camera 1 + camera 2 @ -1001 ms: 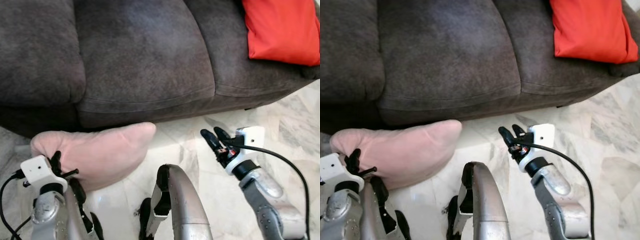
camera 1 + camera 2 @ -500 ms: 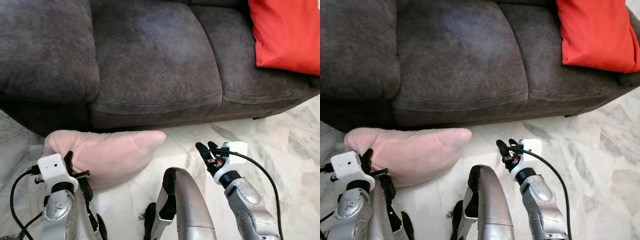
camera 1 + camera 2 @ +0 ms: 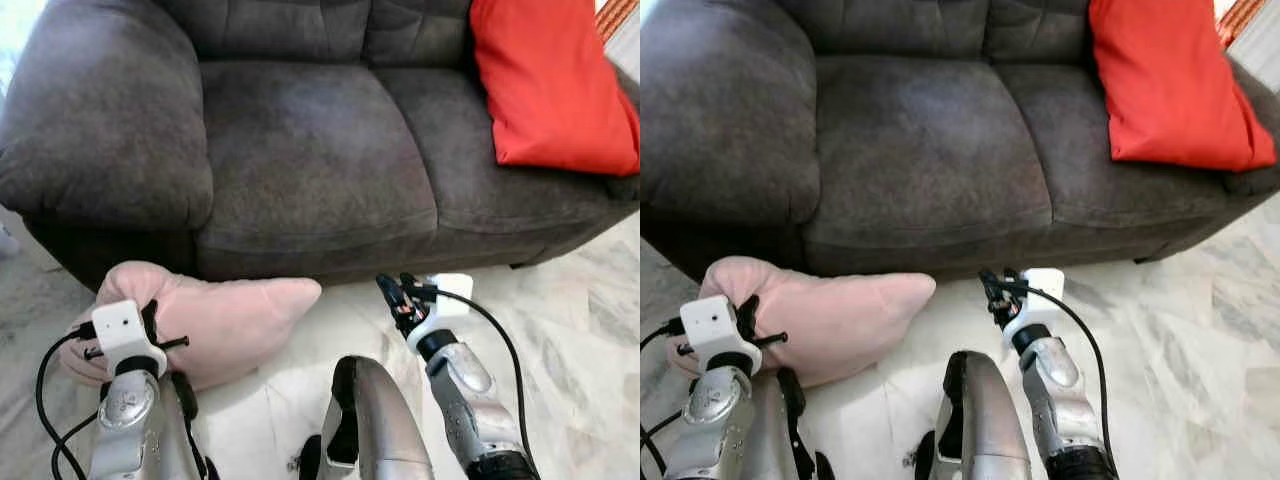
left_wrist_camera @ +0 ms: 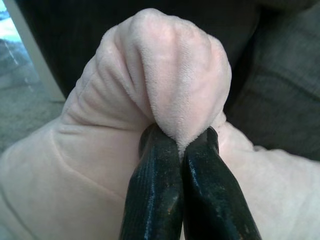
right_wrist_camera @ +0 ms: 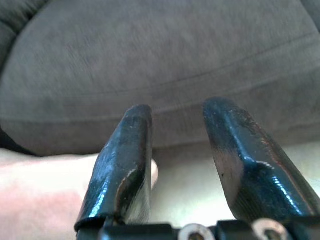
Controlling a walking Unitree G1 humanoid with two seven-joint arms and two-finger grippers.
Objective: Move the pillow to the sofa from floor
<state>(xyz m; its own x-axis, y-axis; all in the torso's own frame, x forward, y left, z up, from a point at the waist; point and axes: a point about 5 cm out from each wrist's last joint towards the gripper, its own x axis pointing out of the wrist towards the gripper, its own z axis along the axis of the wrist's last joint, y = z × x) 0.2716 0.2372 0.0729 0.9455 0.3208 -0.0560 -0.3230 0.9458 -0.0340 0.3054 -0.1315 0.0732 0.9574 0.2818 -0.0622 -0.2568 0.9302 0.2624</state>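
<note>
Both arms are rounded silver metal shells with black joints. Each wrist carries a small white camera box above a white collar, fed by a looping black cable. The left tool (image 4: 182, 150) and the right tool (image 5: 177, 152) each have two long, glossy black fingers; small silver screws sit at the right tool's base.

Marble floor (image 3: 580, 300) bears the pink pillow (image 3: 230, 320); grey sofa (image 3: 300, 160) holds a red cushion (image 3: 550, 90)
</note>
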